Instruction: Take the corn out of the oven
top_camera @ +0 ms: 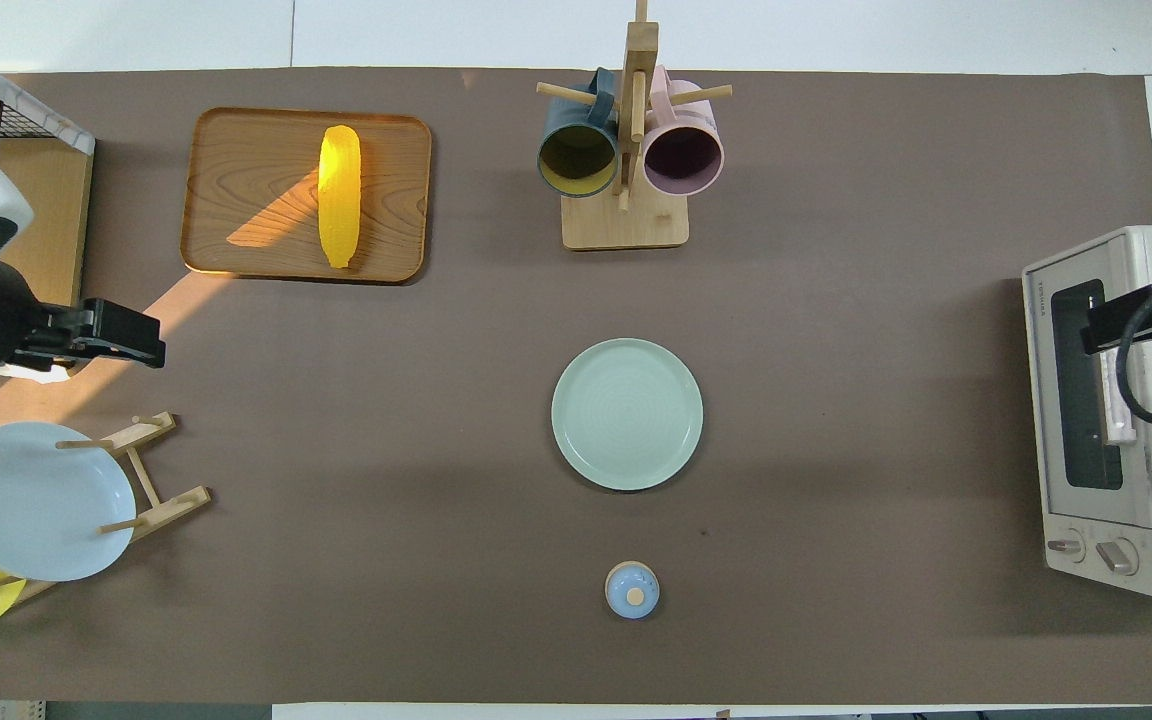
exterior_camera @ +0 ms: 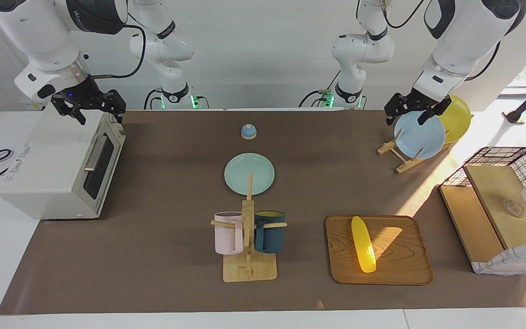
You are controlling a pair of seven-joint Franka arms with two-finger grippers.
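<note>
Fingers of both grippers stand spread and hold nothing. The left gripper is raised over the plate rack near the left arm's end of the desk, and the right gripper over the top of the oven. The overhead view alone shows the oven's knobs, and its glass door is shut. The oven sits at the right arm's end. A wooden tray lies toward the corner at the left arm's end, far from the robots, carrying the corn. A mug stand and a green plate occupy mid-desk.
</note>
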